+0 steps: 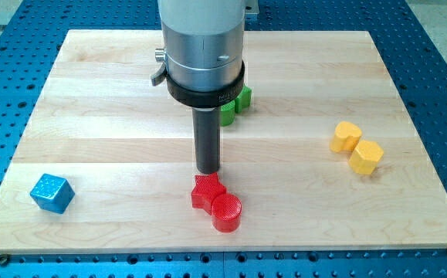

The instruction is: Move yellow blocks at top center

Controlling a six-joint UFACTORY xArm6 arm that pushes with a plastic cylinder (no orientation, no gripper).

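Two yellow blocks lie at the view's right: a yellow heart-like block (345,137) and, touching it on its lower right, a yellow hexagonal block (367,157). My tip (208,171) stands near the board's middle bottom, far to the left of the yellow blocks. It is just above a red star block (206,191), close to it or touching it. A red cylinder (226,212) touches the star on its lower right.
A green block (234,107) sits partly hidden behind the arm's body near the top centre. A blue cube (52,193) lies at the bottom left. The wooden board (92,93) rests on a blue perforated table.
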